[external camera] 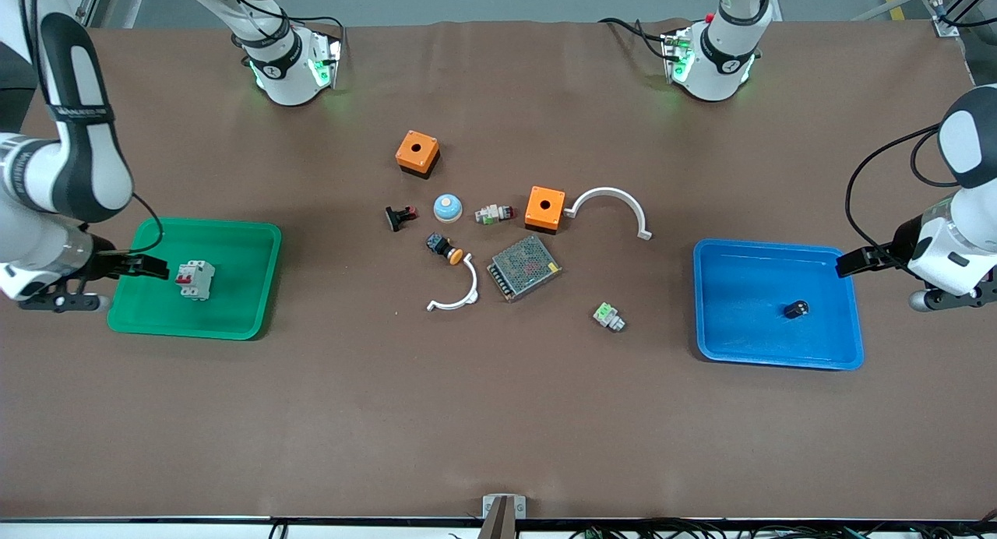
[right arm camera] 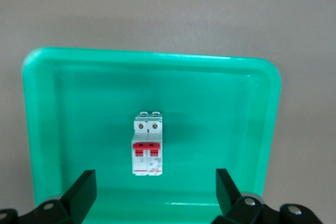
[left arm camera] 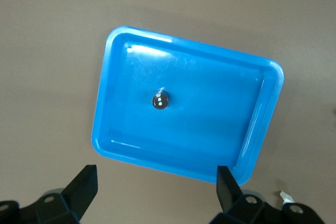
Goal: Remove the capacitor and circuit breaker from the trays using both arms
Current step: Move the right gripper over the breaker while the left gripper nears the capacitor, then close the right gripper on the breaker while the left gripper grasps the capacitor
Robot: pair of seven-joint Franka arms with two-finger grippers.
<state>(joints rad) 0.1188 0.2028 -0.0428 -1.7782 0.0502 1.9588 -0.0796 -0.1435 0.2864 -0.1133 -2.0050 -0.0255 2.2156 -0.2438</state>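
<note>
The breaker (external camera: 195, 280) lies flat in the green tray (external camera: 234, 321), at the right arm's end of the table. The right gripper (external camera: 148, 268) hangs over that tray's outer edge with its fingers spread wide and nothing in them. The capacitor (external camera: 795, 309) sits in the blue tray (external camera: 740, 344), at the left arm's end of the table. The left gripper (external camera: 853, 263) hangs over the blue tray's outer edge, and its fingers are wide apart and hold nothing too. Between the two trays lie two orange boxes (external camera: 417, 153), a metal mesh box (external camera: 524, 267) and two white curved pieces (external camera: 610, 208).
</note>
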